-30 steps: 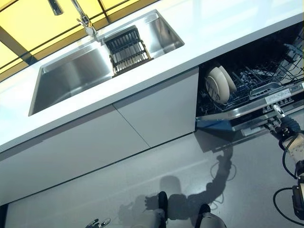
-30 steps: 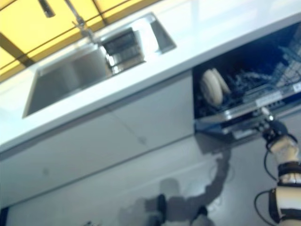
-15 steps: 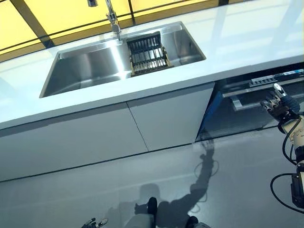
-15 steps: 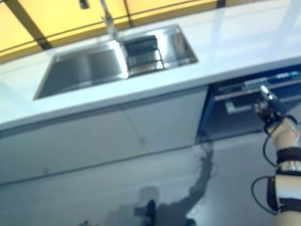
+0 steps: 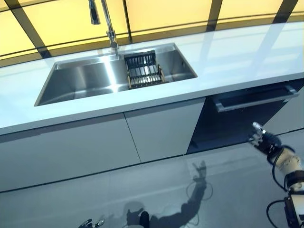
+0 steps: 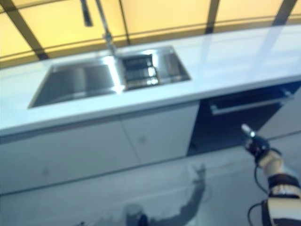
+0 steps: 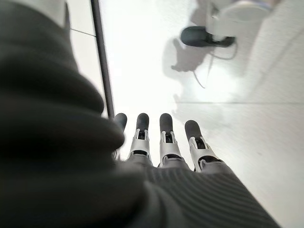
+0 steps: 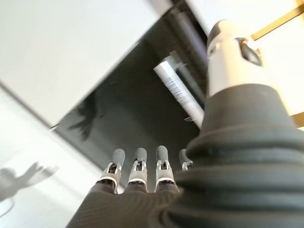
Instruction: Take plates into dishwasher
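White counter, sink holding a dish rack, dishwasher shut, both hands released, empty.

One sink, one tap, one rack and one dishwasher are counted.

The sink at upper left is brushed steel with a soft sheen, and the tap above it is polished metal. A dark slatted rack sits in the basin. The tabletop is smooth, glossy white. The cabinet fronts are matt pale grey. The dishwasher door is dark and glossy with a metal handle. The floor is smooth, lightly reflective grey.
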Controlling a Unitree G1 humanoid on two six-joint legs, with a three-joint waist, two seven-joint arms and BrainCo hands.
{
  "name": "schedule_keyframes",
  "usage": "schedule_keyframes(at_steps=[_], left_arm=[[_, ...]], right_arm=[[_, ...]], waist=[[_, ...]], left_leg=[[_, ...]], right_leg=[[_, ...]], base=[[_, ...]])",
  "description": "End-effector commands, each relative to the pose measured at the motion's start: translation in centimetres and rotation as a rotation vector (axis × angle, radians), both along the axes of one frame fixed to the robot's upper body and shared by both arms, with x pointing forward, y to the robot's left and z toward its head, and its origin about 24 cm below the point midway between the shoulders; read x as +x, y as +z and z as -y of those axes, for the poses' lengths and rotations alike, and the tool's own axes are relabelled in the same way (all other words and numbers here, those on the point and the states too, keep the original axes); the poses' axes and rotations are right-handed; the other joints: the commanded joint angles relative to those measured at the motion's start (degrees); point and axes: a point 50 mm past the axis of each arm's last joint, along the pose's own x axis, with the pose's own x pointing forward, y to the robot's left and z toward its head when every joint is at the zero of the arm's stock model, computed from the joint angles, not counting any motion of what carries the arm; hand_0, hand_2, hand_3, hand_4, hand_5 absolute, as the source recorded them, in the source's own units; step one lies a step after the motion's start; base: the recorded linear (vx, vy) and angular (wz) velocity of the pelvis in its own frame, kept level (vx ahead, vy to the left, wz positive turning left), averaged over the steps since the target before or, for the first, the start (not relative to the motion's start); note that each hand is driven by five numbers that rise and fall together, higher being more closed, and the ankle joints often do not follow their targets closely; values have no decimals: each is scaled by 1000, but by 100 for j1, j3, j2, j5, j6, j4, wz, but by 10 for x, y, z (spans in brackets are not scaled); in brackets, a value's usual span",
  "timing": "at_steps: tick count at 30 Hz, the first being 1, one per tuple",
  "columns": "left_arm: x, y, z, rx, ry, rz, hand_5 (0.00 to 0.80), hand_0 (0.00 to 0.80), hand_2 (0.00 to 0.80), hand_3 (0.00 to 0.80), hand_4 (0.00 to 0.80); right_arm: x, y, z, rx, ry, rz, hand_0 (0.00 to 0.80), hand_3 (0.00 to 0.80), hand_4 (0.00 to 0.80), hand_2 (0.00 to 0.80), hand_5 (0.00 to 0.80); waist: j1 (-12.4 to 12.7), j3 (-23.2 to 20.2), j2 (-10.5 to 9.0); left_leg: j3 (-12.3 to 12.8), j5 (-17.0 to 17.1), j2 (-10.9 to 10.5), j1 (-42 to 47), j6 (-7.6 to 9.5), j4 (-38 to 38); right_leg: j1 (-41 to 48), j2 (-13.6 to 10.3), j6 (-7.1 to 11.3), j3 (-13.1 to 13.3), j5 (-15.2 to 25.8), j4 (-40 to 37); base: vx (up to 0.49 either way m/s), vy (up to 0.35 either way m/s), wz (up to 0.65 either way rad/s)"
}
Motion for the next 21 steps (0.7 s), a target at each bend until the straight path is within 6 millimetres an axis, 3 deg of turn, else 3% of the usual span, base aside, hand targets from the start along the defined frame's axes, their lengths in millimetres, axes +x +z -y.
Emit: schedule_keyframes(at_steps=[1,5,17,21], left_arm=[[6,5,-14,55,-3,7,0,0,0,0,0],[8,3,-10,41,-34,-20,0,0,0,0,0],[6,-5,-4,140,-261,-224,0,0,0,0,0],[14,-8,8,130,-331,-235,0,0,0,0,0]], right_arm=[[2,-6,-11,-80,106,-9,0,0,0,0,0],[-26,-50,-30,-111,196,-139,0,0,0,0,0],[-80,-123,-89,23,320,-345,0,0,0,0,0],[-114,-153,-121,119,298,-443,0,0,0,0,0]], waist=[[-46,-119,-133],[-128,-225,-175],[-219,-420,-215],[-291,-452,-203]], left_leg=[[166,-864,-314,394,289,-18],[234,-911,-301,455,326,-18],[195,-1040,-316,727,391,-18],[164,-1047,-340,762,430,-18]], right_leg=[[233,179,-48,308,152,-693],[260,174,-16,344,145,-693],[479,180,33,373,-4,-595],[475,175,62,399,-19,-529]], base=[[-23,70,6],[-26,69,1],[-6,61,0],[-37,62,0]])
